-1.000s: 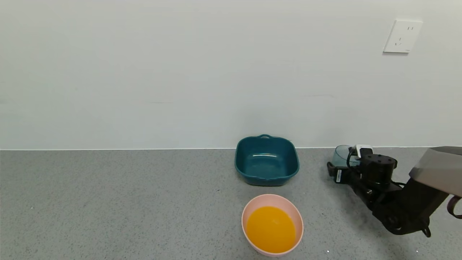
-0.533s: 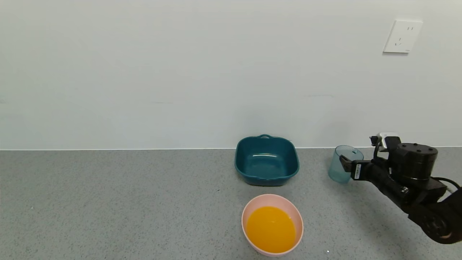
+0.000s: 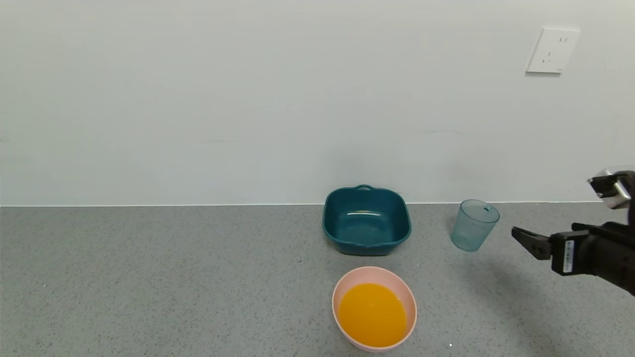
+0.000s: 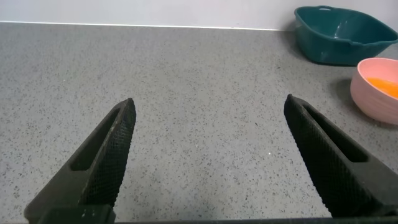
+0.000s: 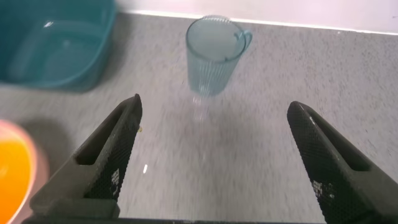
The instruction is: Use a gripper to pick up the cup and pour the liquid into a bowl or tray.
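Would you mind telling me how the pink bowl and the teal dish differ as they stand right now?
The pink bowl is round and smooth-rimmed; the teal dish is squarish with a small loop handle on its far rim. The pink bowl holds orange liquid, while the teal dish looks empty. The pink bowl sits nearer the robot, the teal dish back by the wall. Both stand upright on the grey counter, apart from each other.

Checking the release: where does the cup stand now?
In the head view the cup stands upright on the counter's right side, between the teal dish and the open right gripper, touching neither.
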Controlling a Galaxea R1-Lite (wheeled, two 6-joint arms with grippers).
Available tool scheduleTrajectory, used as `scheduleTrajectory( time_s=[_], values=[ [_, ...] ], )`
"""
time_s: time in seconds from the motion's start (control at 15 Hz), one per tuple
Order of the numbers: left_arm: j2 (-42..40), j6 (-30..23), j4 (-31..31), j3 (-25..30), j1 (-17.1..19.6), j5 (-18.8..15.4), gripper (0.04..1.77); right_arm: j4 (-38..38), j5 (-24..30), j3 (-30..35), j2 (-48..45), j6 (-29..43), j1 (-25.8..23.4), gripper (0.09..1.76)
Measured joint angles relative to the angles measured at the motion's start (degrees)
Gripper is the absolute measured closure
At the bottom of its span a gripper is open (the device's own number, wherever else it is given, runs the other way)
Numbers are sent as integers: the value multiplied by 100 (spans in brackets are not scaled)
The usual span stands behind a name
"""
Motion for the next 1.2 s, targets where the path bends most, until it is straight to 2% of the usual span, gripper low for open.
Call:
scheduleTrajectory(
  time_s=[0.27, 0.4, 0.93, 1.2],
  values=[
    [0, 0, 0, 0, 0, 1, 9, 1836, -26, -43, -1786, 5, 334, 15],
    [0, 0, -1, 0, 0, 0, 9, 2345, -33, -11, -2514, 5, 367, 15],
    [0, 2, 0, 0, 0, 0, 9, 3450, -6, 306, -4791, 7, 483, 15],
    [0, 0, -1, 0, 0, 1, 9, 3833, -52, 199, -5504, 0, 139, 15]
  ],
)
